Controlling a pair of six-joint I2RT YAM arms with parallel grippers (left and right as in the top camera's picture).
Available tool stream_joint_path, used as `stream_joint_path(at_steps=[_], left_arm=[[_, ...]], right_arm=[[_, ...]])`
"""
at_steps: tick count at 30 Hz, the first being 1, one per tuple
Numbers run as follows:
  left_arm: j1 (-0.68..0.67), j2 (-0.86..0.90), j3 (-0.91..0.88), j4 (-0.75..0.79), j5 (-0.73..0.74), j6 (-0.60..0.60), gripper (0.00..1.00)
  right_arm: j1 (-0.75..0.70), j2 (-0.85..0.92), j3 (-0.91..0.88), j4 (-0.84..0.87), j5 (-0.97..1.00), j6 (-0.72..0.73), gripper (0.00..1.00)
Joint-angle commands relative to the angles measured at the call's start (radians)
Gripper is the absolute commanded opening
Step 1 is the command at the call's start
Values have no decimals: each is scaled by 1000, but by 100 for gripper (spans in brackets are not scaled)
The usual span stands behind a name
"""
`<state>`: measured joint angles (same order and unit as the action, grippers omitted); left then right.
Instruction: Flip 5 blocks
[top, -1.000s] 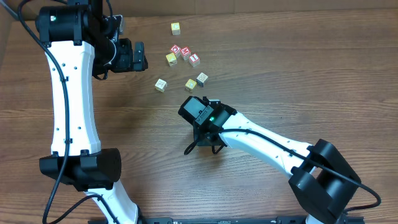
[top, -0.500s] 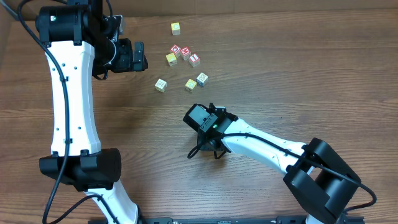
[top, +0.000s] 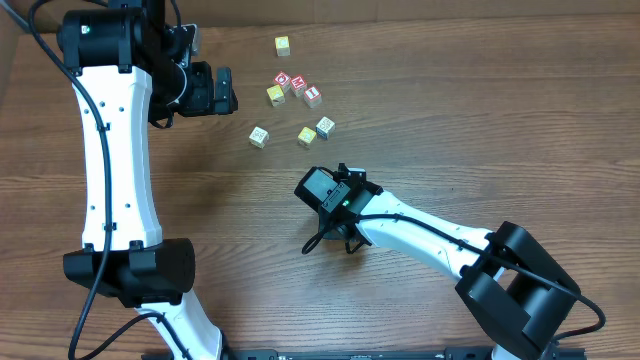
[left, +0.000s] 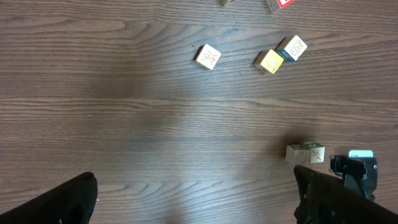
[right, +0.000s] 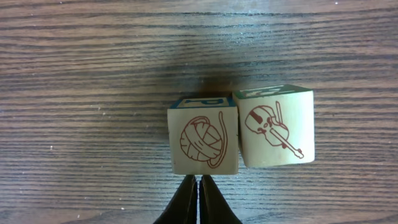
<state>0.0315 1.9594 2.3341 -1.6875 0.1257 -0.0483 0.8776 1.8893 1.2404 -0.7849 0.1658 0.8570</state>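
Surface: brown wood-grain table, grain running left to right in the overhead view.
Right gripper: jaws pressed together with nothing between them; tips aimed at the lower edge of the yarn cube.
Yarn cube: pale cream, red ball-of-yarn drawing facing the wrist camera, blue print on its top face. It lay directly ahead of the closed tips; contact with them could not be determined.
Violin cube: pale cream, red violin drawing, green print on top. It stood side by side with the yarn cube, touching it and turned slightly.
Pair, overhead: hidden beneath the right gripper; the left wrist view showed both just beside that arm's black end.
Yellow cube: near the pair, farther up the table.
Blue-edged cube: just beside the yellow cube, pale top face, blue side.
Cream cube: alone, left of the yellow cube and apart from it.
Red-faced cubes: three, clustered farther back.
Second yellow cube: against the left of the red cluster.
Far yellow cube: alone, farthest back.
Left gripper: fingers spread wide, empty, raised above the table left of the red cluster, well apart from every cube.
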Motion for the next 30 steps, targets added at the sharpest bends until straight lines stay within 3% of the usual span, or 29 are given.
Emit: stream_joint_path(at_steps=[1,10,17,30], left_arm=[[-6,10,-4,-2,-6,11,100],[-6,10,-4,-2,-6,11,100],[-6,10,-4,-2,-6,11,100],[-6,10,-4,-2,-6,11,100]], right_arm=[[-3,-25,-11,10,26,8,6],[-3,-25,-11,0,19,7,6],[-3,-25,-10,11,-116,-46,4],[-2,-24,-11,148,-40,-80,4]])
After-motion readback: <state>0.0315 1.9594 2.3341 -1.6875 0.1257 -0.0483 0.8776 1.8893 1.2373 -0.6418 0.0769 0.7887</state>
